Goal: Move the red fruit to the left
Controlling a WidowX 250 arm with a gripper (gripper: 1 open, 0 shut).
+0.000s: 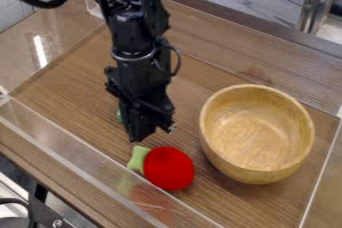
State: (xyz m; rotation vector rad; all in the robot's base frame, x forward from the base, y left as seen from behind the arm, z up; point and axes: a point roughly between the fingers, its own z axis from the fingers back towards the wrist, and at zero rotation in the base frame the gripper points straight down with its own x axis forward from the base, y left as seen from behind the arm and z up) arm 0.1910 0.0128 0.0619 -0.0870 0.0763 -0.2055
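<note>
**Camera view: fruit lying free, below and right of the jaws**

We are seeing the red fruit (pixel 168 169) resting on the wooden surface (pixel 80 82), near the front clear wall (pixel 67 152), its green cap pointing left. It is sitting just beside the wooden bowl (pixel 257 132), apparently not touching it. Our gripper (pixel 147 127) is hanging above and slightly left of the fruit, pointing down, its jaws open and empty. We are judging that the jaws need to come down and rightward, since the fruit is lying toward the picture's lower right of them.
</note>
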